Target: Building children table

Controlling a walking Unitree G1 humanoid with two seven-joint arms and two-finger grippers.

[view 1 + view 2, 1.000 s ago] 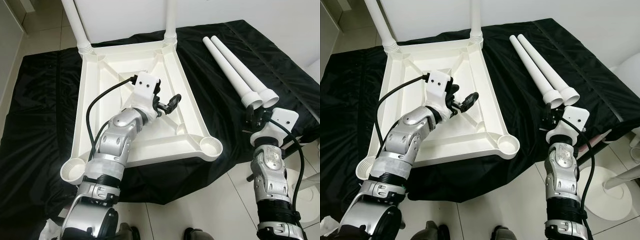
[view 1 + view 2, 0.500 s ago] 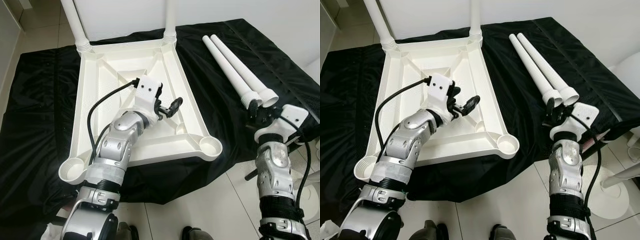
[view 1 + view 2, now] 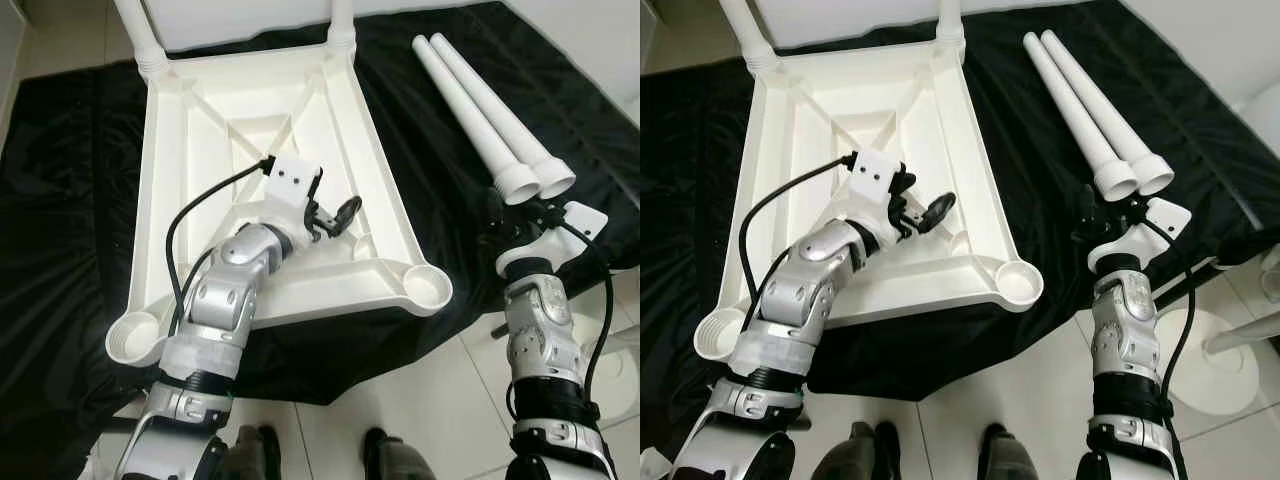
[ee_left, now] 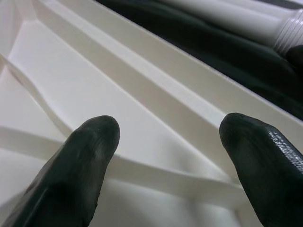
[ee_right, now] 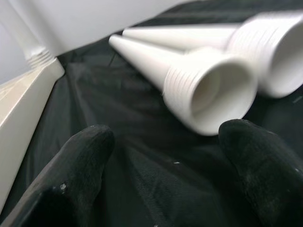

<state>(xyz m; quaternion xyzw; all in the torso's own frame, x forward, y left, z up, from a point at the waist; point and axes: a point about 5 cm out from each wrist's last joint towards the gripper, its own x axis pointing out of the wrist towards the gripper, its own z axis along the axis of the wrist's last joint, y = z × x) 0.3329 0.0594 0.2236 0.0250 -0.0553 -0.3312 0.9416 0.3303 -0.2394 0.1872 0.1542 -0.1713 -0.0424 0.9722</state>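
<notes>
A table carries a black sheet (image 3: 70, 200), spread wide and wrinkled, its near edge hanging above the pale tiles. On the sheet lies an upturned white tabletop (image 3: 200, 130), underside up, ribs showing. Two legs (image 3: 135, 30) stand screwed into its far corners; the two near corner sockets (image 3: 425, 287) gape open. To the right of it, apart from its rim, two loose legs (image 3: 480, 95) lie side by side and touching on the sheet, threaded wide ends toward the near edge. On the bare tiles to the far right stands a round white base (image 3: 1205, 375).
</notes>
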